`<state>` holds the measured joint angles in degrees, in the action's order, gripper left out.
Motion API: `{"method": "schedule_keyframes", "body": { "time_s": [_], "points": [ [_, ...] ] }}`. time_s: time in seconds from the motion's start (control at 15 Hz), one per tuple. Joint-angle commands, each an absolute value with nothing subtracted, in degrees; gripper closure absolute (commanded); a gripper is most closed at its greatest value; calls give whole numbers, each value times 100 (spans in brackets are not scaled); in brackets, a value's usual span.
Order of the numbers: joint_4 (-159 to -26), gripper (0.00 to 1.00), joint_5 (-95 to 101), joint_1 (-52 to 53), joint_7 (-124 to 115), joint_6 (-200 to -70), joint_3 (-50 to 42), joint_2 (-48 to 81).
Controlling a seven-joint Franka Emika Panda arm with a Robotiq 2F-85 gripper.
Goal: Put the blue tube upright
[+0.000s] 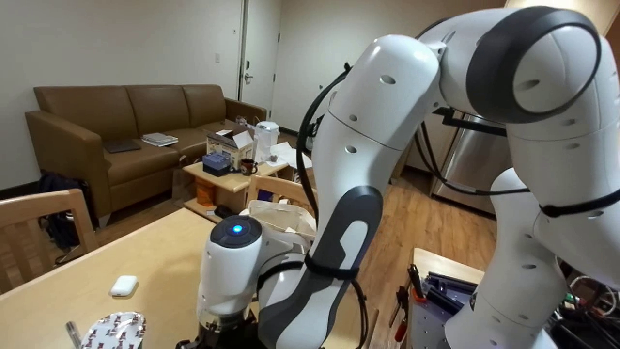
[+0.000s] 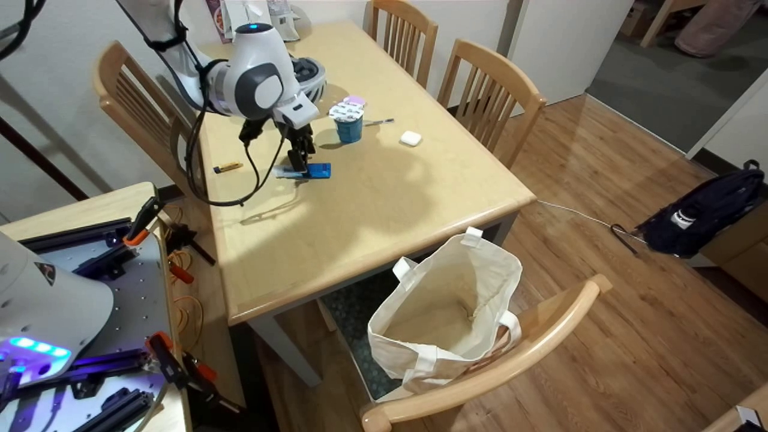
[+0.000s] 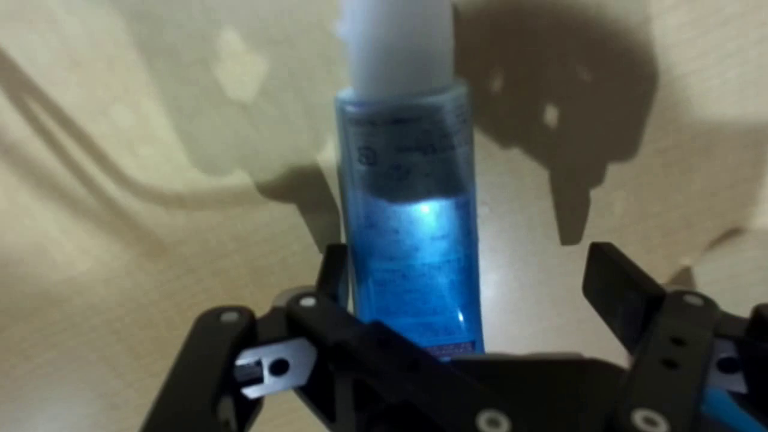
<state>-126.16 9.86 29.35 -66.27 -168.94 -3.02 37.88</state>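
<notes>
Brown sofa point(image 1: 150, 116) along a pale wall point(image 1: 121, 43) — wood-plank floor point(image 2: 648, 342).

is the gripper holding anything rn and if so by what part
Nothing is held: the gripper is open, and in the wrist view the blue tube lies between its fingers, with a visible gap to one of them.

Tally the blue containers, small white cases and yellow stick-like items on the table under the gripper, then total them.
Blue containers: 2 (tube, foil-lidded cup)
Small white case: 1
Yellow stick-like item: 1
Total: 4
</notes>
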Motion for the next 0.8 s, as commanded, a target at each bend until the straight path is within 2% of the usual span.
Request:
{"method": "schedule_keyframes", "body": {
  "time_s": [0.0, 0.27, 0.33, 0.4, 0.73],
  "points": [
    [-12577, 0, 516, 2454, -5819, -16497, 128, 3791],
    [-12475, 0, 357, 2227, -5203, -16012, 222, 3659],
    [-12421, 25, 355, 2202, -5075, -15931, 217, 3650],
    [-12386, 26, 348, 2163, -4935, -15879, 242, 3662],
    [-12275, 59, 119, 1993, -4353, -15959, 416, 3730]
  ]
}}
